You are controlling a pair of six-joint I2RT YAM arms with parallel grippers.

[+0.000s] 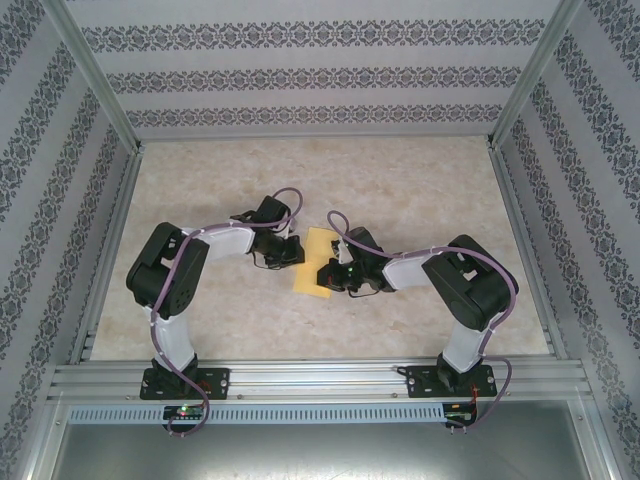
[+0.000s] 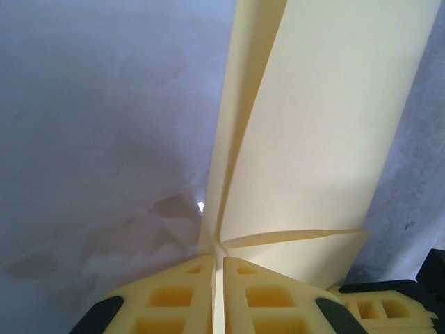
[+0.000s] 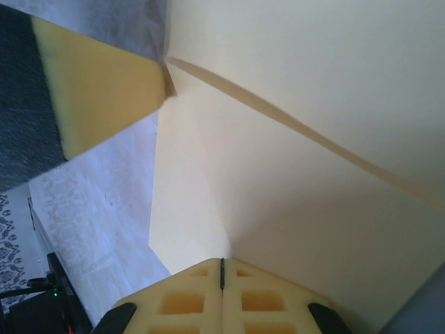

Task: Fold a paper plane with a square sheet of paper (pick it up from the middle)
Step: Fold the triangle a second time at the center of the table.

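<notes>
The square sheet of paper (image 1: 311,266), plain yellow and folded into layers, lies as a narrow upright rectangle in the middle of the table between my two grippers. My left gripper (image 1: 290,252) comes at its left edge. In the left wrist view the left gripper (image 2: 217,254) is shut on an edge of the paper (image 2: 327,139), whose flaps fan out ahead. My right gripper (image 1: 332,274) meets the paper's right side. In the right wrist view the right gripper (image 3: 222,261) is shut on the paper, and its tips pinch it at a crease.
The table (image 1: 400,180) has a pale marbled top. Patterned walls and aluminium posts enclose it on three sides. A metal rail (image 1: 320,378) runs along the near edge where both arm bases are bolted. The left finger (image 3: 97,90) shows at the paper's corner.
</notes>
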